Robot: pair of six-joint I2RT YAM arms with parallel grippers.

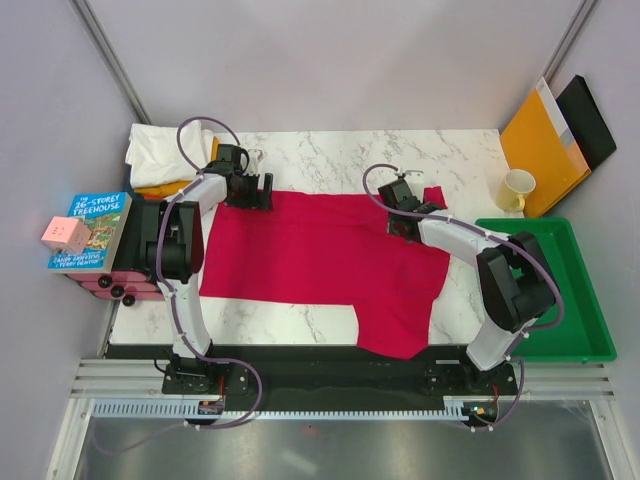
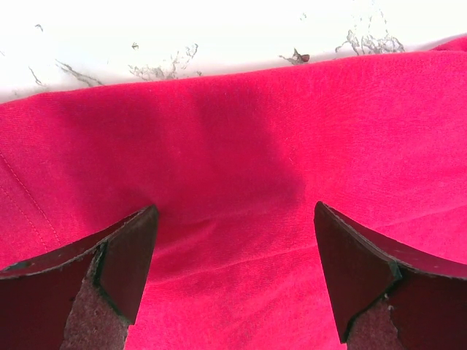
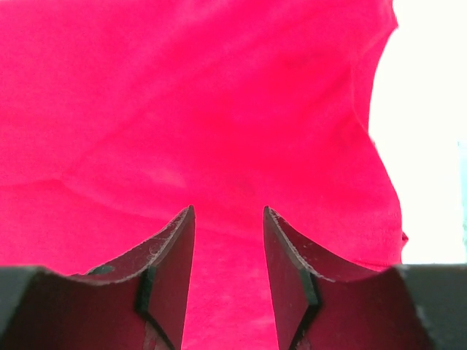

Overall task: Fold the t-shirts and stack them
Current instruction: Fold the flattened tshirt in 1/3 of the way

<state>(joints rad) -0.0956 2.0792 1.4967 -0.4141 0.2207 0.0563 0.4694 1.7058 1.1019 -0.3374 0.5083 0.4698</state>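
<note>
Left gripper (image 2: 237,211), spread wide, and right gripper (image 3: 230,211), spread less, hang over the red t-shirt (image 1: 320,255), flat mid-table, long axis 9 to 3 o'clock; book (image 1: 90,230) at 9 o'clock reads "26-Storey Treehouse".

Orange t-shirt (image 1: 163,187) mostly beneath white t-shirt (image 1: 165,150)

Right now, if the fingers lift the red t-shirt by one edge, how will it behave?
Probably floppy: the red t-shirt lies flat with soft creases, one part overhanging the table. Likely light; the rest would sag and drag. Its matte knit probably won't slip.
</note>
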